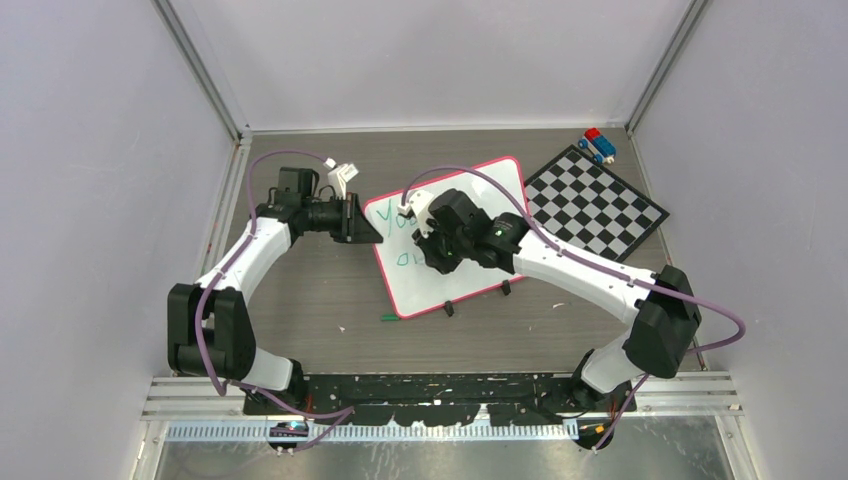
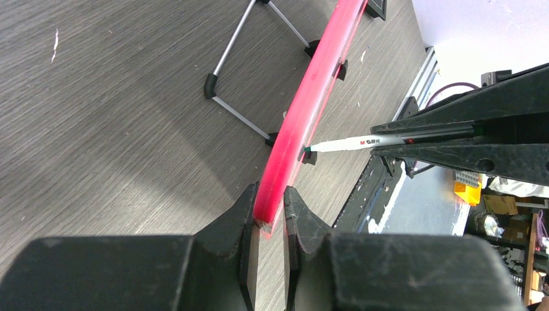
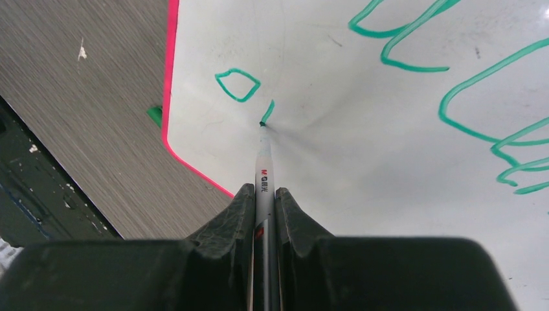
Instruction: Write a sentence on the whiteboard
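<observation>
The whiteboard point(image 1: 440, 285) sits in the middle of the table point(image 1: 310, 300). The left gripper point(image 2: 270, 220) pinches its red rim at the left edge. The right gripper point(image 3: 262, 194) clamps a marker point(image 3: 263, 162), whose tip touches the board beside a green "o" point(image 3: 237, 84). Light, even pressure and a firm left clamp should keep the strokes clean.

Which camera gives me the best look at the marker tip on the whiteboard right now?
Right wrist: the marker runs straight out from the right gripper, its tip touching the whiteboard at a short green stroke. Left wrist shows the marker side-on, meeting the board's edge-on red rim. From the top camera, the gripper hides it.
</observation>
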Controlling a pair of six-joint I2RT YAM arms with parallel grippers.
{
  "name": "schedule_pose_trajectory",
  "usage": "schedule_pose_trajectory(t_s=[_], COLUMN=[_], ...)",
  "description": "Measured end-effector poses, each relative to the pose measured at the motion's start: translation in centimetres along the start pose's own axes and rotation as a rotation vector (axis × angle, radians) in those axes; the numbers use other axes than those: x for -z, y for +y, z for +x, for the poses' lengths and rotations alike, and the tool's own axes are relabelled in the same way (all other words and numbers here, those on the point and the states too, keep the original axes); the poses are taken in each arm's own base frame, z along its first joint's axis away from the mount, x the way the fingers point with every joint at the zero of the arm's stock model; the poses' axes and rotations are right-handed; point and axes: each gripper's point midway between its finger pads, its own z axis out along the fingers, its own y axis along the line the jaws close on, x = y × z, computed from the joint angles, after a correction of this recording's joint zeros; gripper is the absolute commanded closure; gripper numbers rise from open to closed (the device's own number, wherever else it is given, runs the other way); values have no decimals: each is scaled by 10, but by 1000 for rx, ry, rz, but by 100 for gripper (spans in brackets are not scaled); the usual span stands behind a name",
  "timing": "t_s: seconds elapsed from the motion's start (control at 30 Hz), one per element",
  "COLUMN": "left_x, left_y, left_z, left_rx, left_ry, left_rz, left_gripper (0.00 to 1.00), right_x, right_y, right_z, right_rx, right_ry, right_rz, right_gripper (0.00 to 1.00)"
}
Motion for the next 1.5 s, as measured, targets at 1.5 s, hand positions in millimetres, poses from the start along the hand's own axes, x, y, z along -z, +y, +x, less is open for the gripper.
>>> schedule_pose_trajectory(t_s=[1.5], left_x=[0], left_y=[0], left_z=[0], left_rx=[0], left_ry=[1], left_rz=[0], left_gripper=[100], right_x=[9], right_y=[-17], right_z=[1], right_rx=[-16], right_ry=[9], right_rz=[4], right_gripper=[100])
